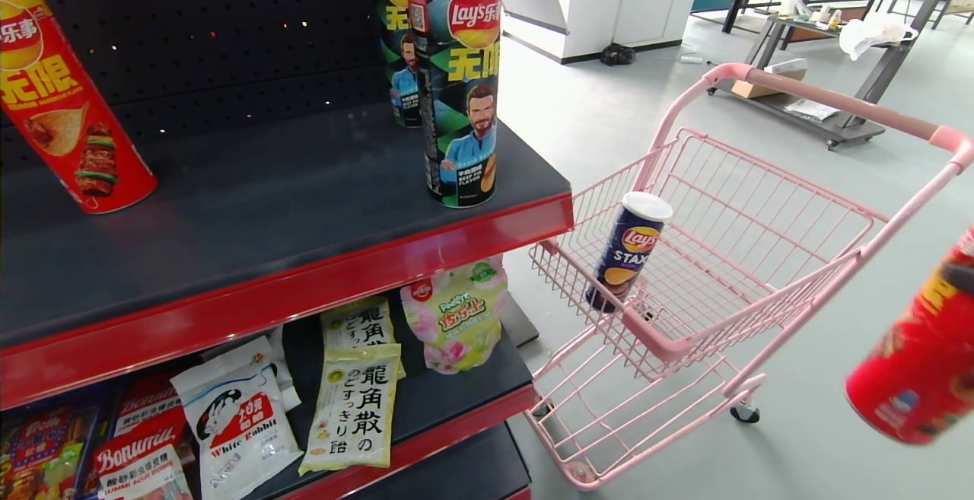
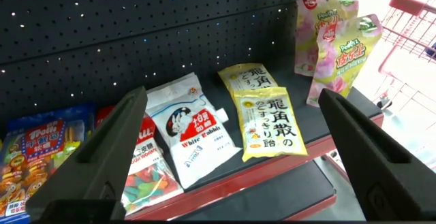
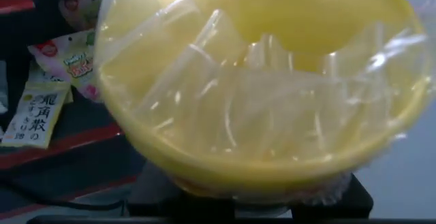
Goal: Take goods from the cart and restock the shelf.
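The top board of the shelf has bare room between its standing cans, and the pink cart beside it holds one blue can. By my judgement the carry is in hand. The red can hangs in the air beside the cart, held by the right claw. Its long axis is tilted, with the base low and the yellow lid toward the wrist. Next it needs to be righted and set on that board. The left claw gapes wide before the lower shelf.
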Controlling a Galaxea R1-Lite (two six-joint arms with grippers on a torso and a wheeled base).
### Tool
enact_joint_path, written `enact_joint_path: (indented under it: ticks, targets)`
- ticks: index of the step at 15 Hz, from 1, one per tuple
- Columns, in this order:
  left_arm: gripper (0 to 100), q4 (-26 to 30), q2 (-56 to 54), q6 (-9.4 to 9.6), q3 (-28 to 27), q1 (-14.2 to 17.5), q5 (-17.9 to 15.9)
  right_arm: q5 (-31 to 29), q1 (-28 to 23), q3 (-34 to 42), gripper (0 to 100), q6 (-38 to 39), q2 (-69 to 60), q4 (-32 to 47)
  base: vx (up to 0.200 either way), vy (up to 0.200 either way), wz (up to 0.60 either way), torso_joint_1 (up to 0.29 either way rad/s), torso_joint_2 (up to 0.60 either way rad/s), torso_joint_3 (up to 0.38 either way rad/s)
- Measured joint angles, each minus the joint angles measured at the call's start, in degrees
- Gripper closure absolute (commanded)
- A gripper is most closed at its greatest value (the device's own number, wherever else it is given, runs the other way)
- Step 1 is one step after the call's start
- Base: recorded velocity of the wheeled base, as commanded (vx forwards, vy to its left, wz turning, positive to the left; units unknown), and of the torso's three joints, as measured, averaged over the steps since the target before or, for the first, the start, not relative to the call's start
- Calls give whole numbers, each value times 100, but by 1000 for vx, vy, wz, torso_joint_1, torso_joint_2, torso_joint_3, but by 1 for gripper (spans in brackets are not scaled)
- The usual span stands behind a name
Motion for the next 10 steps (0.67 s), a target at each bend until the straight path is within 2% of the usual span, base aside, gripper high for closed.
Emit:
enact_joint_path:
  ticks: [3, 5, 9, 10]
  targets:
    - [0, -5, 0, 0, 0, 0, -2, -362, 37, 553, 100, -250, -1425, 928, 0, 0, 0, 0, 0, 0]
    - [0, -2, 0, 2, 0, 2, -4, -468, 39, 706, 100, -588, -1860, 1005, 0, 0, 0, 0, 0, 0]
    - [0, -2, 0, 0, 0, 6, -2, -463, 55, 818, 100, -889, -2133, 1009, -200, 0, 0, 6, 2, 4]
    - [0, -7, 0, 0, 0, 4, 0, -466, 55, 833, 100, -889, -2158, 1011, 0, 0, 0, 0, 0, 0]
